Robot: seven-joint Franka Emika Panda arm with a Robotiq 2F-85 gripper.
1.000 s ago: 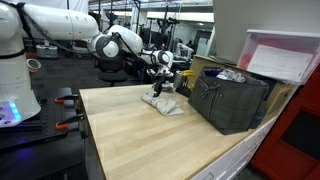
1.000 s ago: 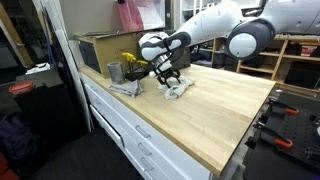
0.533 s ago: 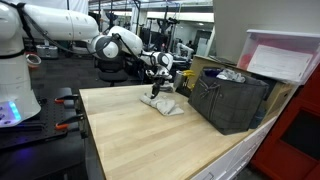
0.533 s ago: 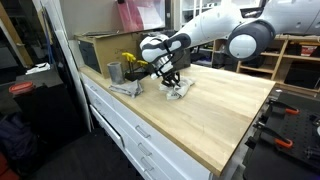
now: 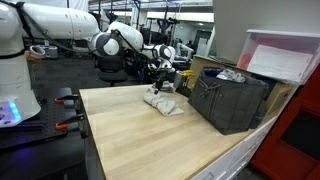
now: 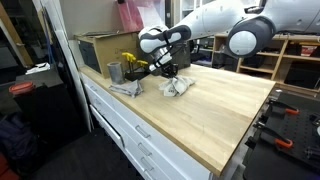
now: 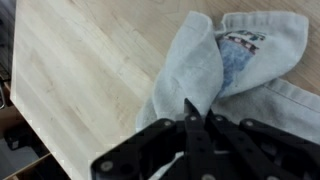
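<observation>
Wrist view: your end effector (image 7: 188, 108) has its two black fingers drawn tight together, the tips pinching a raised fold of the pale cloth (image 7: 215, 65). The cloth lies crumpled on the light wooden surface (image 7: 80, 70), with a blue patch bearing some print showing among its upper folds.

In both exterior views the cloth (image 5: 164, 101) sits toward the far end of the surface, and the end effector (image 5: 164, 82) stands directly over it, pointing down, with the white arm reaching in from behind. A dark crate (image 5: 232, 102) stands on the same surface near the cloth but apart from it, with crumpled pale material showing at its top.

In an exterior view, a second grey cloth (image 6: 126, 88) lies just beside a metal cup (image 6: 115, 72) at the surface's corner, with a cardboard box (image 6: 98, 48) behind them. The gripped cloth (image 6: 178, 87) rests near that group without touching it. Whether any of it has left the wood, you cannot tell.
</observation>
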